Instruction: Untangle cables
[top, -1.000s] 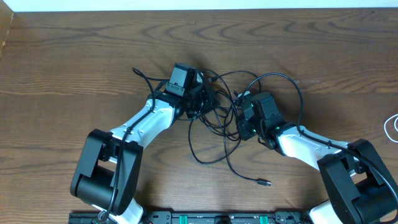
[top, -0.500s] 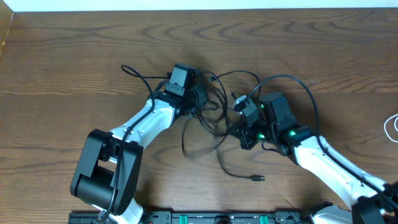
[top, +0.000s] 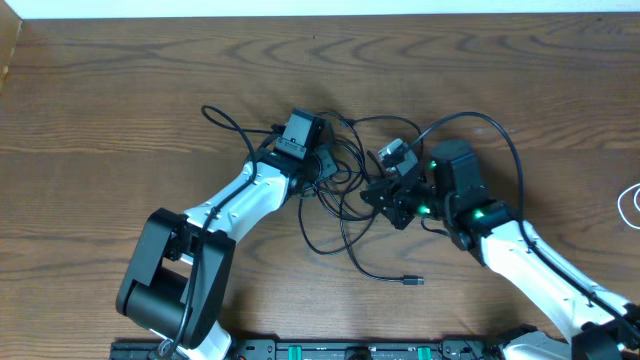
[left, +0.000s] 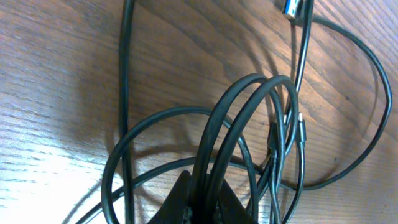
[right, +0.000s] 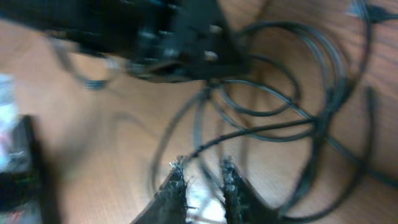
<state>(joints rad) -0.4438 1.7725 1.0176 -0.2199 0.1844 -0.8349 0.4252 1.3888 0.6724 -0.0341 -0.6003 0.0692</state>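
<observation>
A tangle of black cables (top: 347, 188) lies mid-table between my two grippers. My left gripper (top: 324, 168) is shut on two black loops of the cables (left: 249, 118), which rise from between its jaws (left: 202, 183). In the blurred right wrist view my right gripper (right: 202, 167) stands slightly open, with a thin black strand (right: 261, 129) crossing just above its fingertips and wood showing in the gap. From overhead the right gripper (top: 382, 196) sits at the tangle's right side. One tail ends in a small plug (top: 412, 281). A white cable (top: 630, 203) shows at the right edge.
A loop of the left arm's own black cable bows out to its upper left. A blue-tipped plug (left: 288, 7) lies at the top of the left wrist view. The table's far edge (top: 320, 16) meets a white wall.
My right gripper's jaws have parted from shut and the arm has swung up. The left gripper's fingers shifted slightly left with their loops. The plug tail drew in toward the tangle.
</observation>
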